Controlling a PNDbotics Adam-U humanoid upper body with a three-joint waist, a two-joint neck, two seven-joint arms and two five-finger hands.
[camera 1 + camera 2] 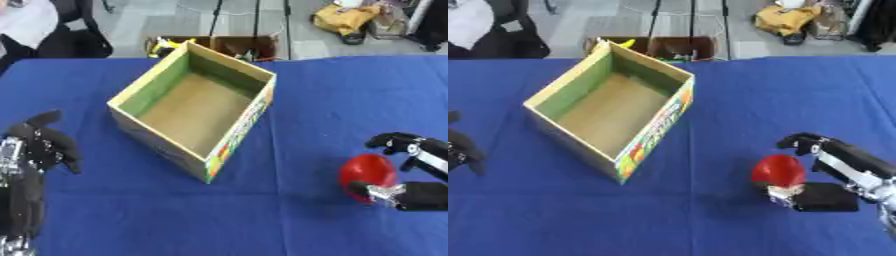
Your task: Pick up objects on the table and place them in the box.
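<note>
An open cardboard box [259, 75] with green inner walls and an empty brown floor stands on the blue table, left of centre. A round red object [367, 170] sits at the right, near the front. My right hand [839, 172] comes in from the right and is spread wide open around it, fingers reaching past the far side and thumb at the near side. My left hand [37, 148] rests at the left edge with its fingers relaxed, holding nothing.
The blue cloth [350, 100] covers the whole table. Beyond the far edge stand a brown carton [236, 46] with small items, a yellow bag [346, 17] on the floor and a dark chair [74, 35].
</note>
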